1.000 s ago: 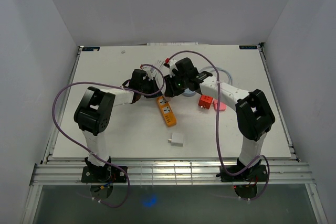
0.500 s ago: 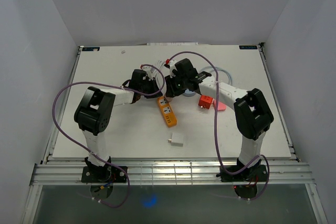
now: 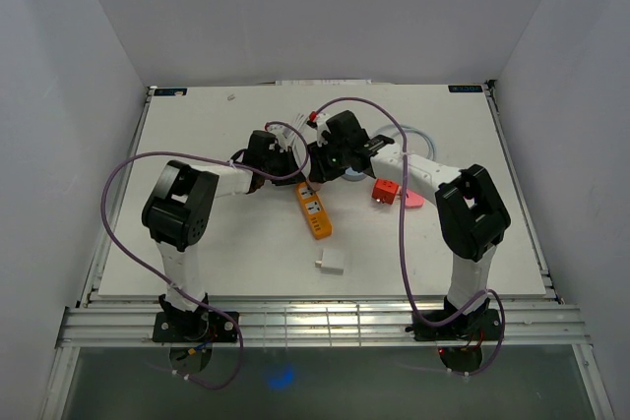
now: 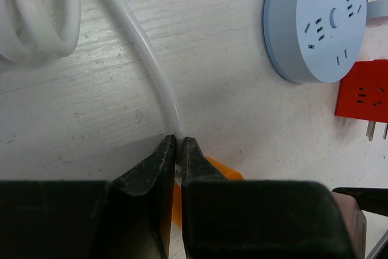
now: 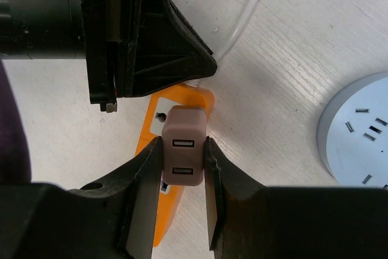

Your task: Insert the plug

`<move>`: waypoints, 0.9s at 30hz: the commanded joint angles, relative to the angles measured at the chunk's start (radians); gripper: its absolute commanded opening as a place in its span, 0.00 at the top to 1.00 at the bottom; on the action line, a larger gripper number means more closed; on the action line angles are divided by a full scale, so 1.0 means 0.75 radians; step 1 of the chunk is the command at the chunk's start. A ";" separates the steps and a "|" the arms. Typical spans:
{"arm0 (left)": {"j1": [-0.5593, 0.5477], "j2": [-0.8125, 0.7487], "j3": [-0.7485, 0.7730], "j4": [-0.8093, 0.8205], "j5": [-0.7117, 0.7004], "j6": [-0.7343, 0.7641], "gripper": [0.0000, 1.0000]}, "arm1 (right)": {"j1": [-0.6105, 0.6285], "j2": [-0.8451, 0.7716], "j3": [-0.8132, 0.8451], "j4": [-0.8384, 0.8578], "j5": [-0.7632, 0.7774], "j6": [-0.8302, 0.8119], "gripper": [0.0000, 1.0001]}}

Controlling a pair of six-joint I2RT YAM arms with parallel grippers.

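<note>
Right gripper (image 5: 180, 150) clamps plug (image 5: 184, 127) just above power strip (image 3: 313, 210) (not inserted yet), left gripper (image 4: 179, 150) pinches white cable (image 4: 145, 47)

Left arm (image 3: 177, 206) and right arm (image 3: 474, 211) are each showing bulky black joints linked by white tubes; a purple cable (image 3: 401, 243) is looping alongside each; black bases (image 3: 185, 327) are anchoring them; left gripper (image 4: 179, 148) and right gripper (image 5: 182, 150) are showing matte black, wedge-shaped fingers (image 5: 142, 192); a green light (image 3: 334, 156) is glowing on the right wrist.
</note>
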 commanded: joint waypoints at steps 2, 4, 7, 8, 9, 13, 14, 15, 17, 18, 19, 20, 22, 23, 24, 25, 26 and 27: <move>-0.011 -0.015 0.036 -0.016 0.048 0.002 0.82 | 0.018 0.023 0.013 0.040 0.018 0.012 0.92; -0.011 -0.015 0.036 -0.016 0.048 0.000 0.82 | 0.022 0.029 0.009 0.040 0.024 0.014 0.92; -0.011 -0.015 0.036 -0.018 0.050 0.000 0.82 | 0.033 0.031 0.013 0.028 0.050 0.015 0.92; -0.011 -0.015 0.036 -0.018 0.048 0.000 0.82 | 0.033 0.031 0.013 0.026 0.055 0.015 0.92; -0.011 -0.015 0.036 -0.018 0.046 0.000 0.82 | 0.037 0.031 0.013 0.015 0.059 0.015 0.92; -0.011 -0.013 0.038 -0.022 0.044 -0.007 0.82 | 0.055 0.021 0.013 -0.009 0.095 0.019 0.92; -0.011 -0.013 0.040 -0.022 0.042 -0.007 0.82 | 0.059 0.021 0.013 -0.011 0.100 0.019 0.92; -0.011 -0.013 0.038 -0.024 0.042 -0.009 0.82 | 0.061 0.021 0.013 -0.015 0.106 0.019 0.92; -0.011 -0.013 0.038 -0.022 0.044 -0.011 0.82 | 0.065 0.025 0.011 -0.021 0.116 0.025 0.92; -0.011 -0.013 0.038 -0.024 0.042 -0.011 0.82 | 0.067 0.027 0.011 -0.024 0.116 0.029 0.92; -0.011 -0.013 0.040 -0.024 0.040 -0.011 0.82 | 0.072 0.029 0.011 -0.026 0.116 0.033 0.92; -0.011 -0.013 0.038 -0.024 0.036 -0.013 0.82 | 0.074 0.029 0.007 -0.032 0.118 0.043 0.92; -0.011 -0.013 0.036 -0.024 0.034 -0.015 0.82 | 0.082 0.029 0.002 -0.032 0.128 0.053 0.92; -0.011 -0.011 0.036 -0.024 0.032 -0.017 0.82 | 0.084 0.029 0.000 -0.040 0.130 0.066 0.92; -0.011 -0.011 0.036 -0.024 0.030 -0.019 0.82 | 0.090 0.025 -0.002 -0.042 0.134 0.072 0.92; -0.011 -0.011 0.034 -0.024 0.028 -0.019 0.82 | 0.092 0.023 -0.006 -0.042 0.145 0.080 0.92; -0.011 -0.011 0.034 -0.024 0.026 -0.023 0.82 | 0.092 0.019 -0.008 -0.042 0.149 0.094 0.92; -0.011 -0.011 0.034 -0.024 0.022 -0.025 0.82 | 0.094 0.013 -0.014 -0.042 0.155 0.102 0.92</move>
